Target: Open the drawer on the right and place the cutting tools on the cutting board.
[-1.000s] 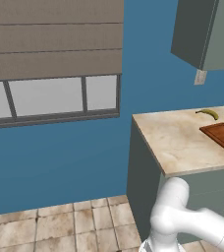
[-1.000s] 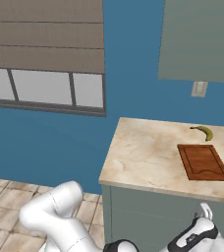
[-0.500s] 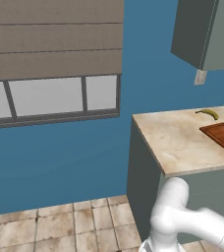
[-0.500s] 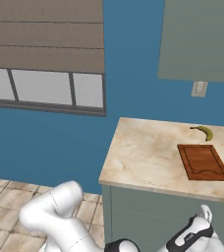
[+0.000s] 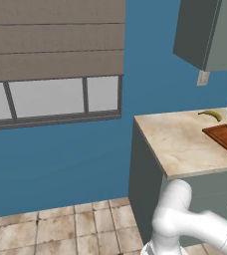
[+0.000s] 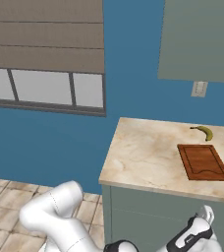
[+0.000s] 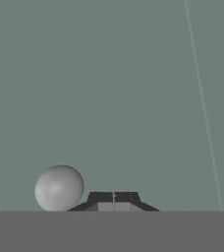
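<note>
Over on the left base view, the beige marbled countertop [image 5: 185, 142] is the landmark. It's a smooth flat slab on a grey-green cabinet [image 5: 143, 184]. The cutting board [image 5: 226, 137] lies flat at the counter's far right, a reddish-brown wooden rectangle partly cut off by the frame edge. A curved yellow banana [image 5: 211, 115] sits on the counter just behind the board, toward the blue wall [image 5: 85, 149]. Left of the counter there's a window [image 5: 51, 97] with a ribbed tan blind [image 5: 53, 37], and tan tiled floor [image 5: 51, 231] below. A grey wall cabinet [image 5: 210, 32] hangs above the counter.

From the right base view you get the whole board [image 6: 203, 162]: darker grooved border, long axis running from the counter's front edge back toward the wall, slightly angled. It lies on the right part of the countertop [image 6: 143, 155], with the banana [image 6: 203, 132] near its back end, not touching. A white outlet plate [image 6: 199, 89] sits on the wall above the counter. The white-and-dark hand sits low in front of the cabinet face, below the counter's front edge.

On the hand view, the gripper [image 7: 114, 197] is clenched, both dark tips pressed together with nothing between them. It faces a flat matte grey-green panel [image 7: 109, 88], and a smooth round grey knob [image 7: 59, 188] sits just beside the fingertips, to their left in that view.
</note>
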Tool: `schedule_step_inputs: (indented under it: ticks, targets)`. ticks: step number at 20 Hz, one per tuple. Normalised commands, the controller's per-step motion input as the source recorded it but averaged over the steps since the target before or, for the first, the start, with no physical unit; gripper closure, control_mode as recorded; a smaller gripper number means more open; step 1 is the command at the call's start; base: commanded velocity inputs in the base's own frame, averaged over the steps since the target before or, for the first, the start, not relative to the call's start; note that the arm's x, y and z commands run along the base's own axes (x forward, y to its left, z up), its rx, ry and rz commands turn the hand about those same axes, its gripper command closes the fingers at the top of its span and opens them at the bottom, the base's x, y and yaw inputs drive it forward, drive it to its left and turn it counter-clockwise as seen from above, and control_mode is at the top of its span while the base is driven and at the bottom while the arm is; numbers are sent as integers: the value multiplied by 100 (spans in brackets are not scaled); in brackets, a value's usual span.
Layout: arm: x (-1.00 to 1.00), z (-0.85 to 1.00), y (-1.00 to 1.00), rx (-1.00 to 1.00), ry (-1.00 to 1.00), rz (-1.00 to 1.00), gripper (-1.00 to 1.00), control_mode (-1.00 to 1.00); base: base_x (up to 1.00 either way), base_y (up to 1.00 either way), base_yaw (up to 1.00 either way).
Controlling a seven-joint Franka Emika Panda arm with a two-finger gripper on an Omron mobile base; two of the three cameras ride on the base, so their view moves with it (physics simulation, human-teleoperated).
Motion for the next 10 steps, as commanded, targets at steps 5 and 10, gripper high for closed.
schedule_step_inputs:
  ticks: [5, 10]
  targets:
    - [0, 0, -30, 13, -13, -6, 100, -100, 0, 0, 0]
    - [-9, 0, -52, 12, -17, -7, 100, -100, 0, 0, 0]
